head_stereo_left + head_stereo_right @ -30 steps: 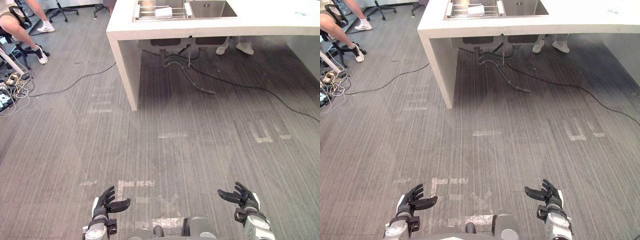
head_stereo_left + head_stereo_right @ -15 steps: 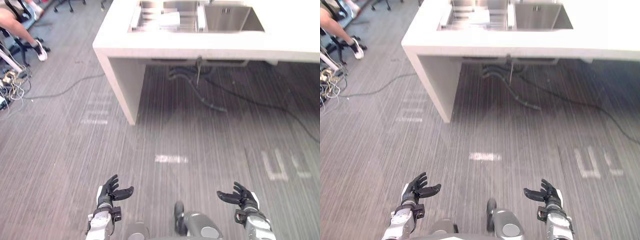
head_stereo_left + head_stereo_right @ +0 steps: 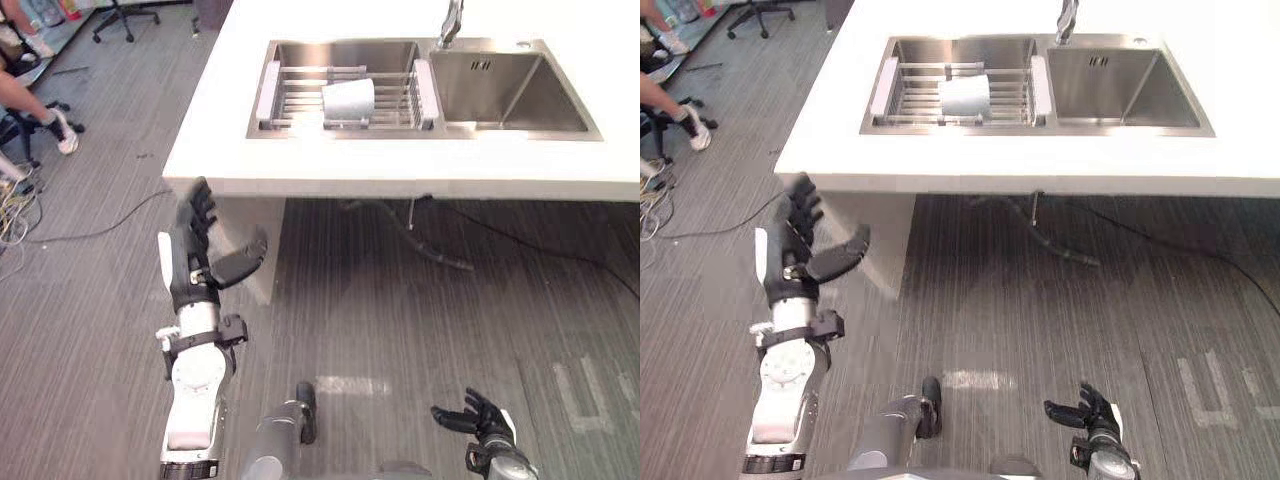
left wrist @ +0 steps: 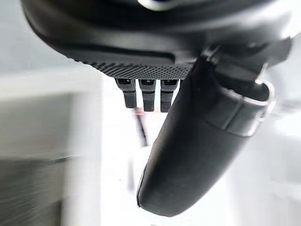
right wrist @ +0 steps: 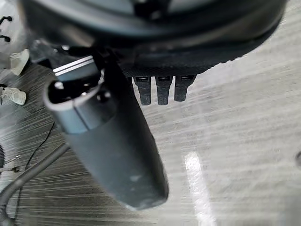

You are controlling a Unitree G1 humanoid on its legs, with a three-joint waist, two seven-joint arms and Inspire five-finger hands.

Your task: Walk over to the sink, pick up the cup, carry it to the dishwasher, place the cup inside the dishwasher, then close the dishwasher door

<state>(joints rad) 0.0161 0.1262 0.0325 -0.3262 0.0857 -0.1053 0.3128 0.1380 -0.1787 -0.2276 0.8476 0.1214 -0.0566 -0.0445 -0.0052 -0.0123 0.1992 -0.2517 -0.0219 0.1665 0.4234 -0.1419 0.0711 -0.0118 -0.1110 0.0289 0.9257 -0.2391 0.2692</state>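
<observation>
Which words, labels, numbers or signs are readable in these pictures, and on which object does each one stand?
No text can be read in any view.
Cup: pale and plain, no print visible.
Sink: small dark marks on the back wall of the right basin, too small to tell whether they are print.
Floor tape marks: pale strips, shapes only, not legible as letters or numbers.

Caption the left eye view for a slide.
Dark left hand open beside the white counter; pale cylindrical cup lying on the wire rack in the stainless steel sink.
</observation>
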